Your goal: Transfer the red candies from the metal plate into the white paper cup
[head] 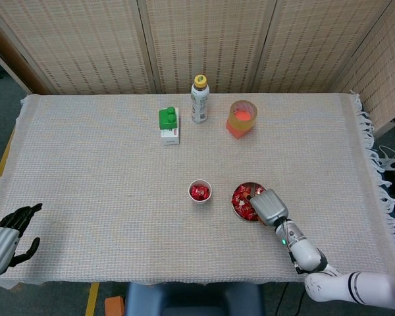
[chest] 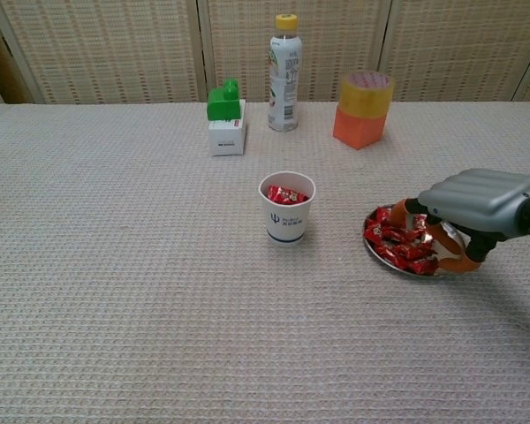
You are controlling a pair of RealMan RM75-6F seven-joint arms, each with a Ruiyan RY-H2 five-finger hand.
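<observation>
The metal plate (chest: 382, 261) (head: 234, 205) lies right of centre with several red candies (chest: 391, 239) (head: 242, 199) in it. The white paper cup (chest: 286, 216) (head: 199, 192) stands upright just to its left, with a few red candies inside. My right hand (chest: 477, 201) (head: 268, 206) is low over the plate's right half. Its orange-tipped fingers (chest: 435, 233) point down, spread apart, and touch the candies; no candy is plainly pinched. My left hand (head: 4, 237) hovers above the near left corner, fingers apart and holding nothing.
Along the far side stand a green-and-white box (chest: 223, 119) (head: 169, 125), a white bottle with a yellow cap (chest: 283, 73) (head: 199, 99) and an orange container (chest: 363, 109) (head: 241, 118). A woven cloth (head: 99, 178) covers the table.
</observation>
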